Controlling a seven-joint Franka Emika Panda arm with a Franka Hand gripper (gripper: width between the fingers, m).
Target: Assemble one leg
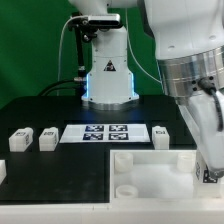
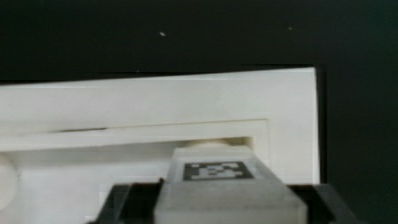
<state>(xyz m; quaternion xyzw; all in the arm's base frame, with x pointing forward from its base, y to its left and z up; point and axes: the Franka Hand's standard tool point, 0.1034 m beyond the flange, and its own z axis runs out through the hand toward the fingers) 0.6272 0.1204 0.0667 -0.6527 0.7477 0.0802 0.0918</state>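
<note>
1. Over the white tray-like part [image 1: 160, 172], at the exterior view's right, my arm hangs low with the hand [image 2: 217, 198] close above the tray's near corner region; in the exterior view the hand itself is blurred and mostly hidden by the wrist.
2. From the wrist view I see the hand pinching 1 leg [image 2: 215, 172], its 2 dark fingers [image 2: 128, 203] pressed against the leg's sides and its tag face turned toward the camera.
3. That held leg sits above the tray's recessed floor [image 2: 160, 145], near the raised rim.
4. On the black bench [image 1: 50, 180], 3 more legs wait: 2 at the exterior view's left [image 1: 22, 138] [image 1: 48, 137], and 1 [image 1: 162, 134] just beside the marker board [image 1: 105, 133] on its right end.
5. My judgement is that the step in hand is screwing the leg into the tray, with its end already set in the corner hole.
6. A curved edge [image 2: 9, 185] at the border of the wrist view may be a corner hole, though too little shows to be sure.
7. Next, I judge, the move calls for twisting the seated leg, keeping it square to the tray, then opening to take a fresh grip, without easing the pinch early.
</note>
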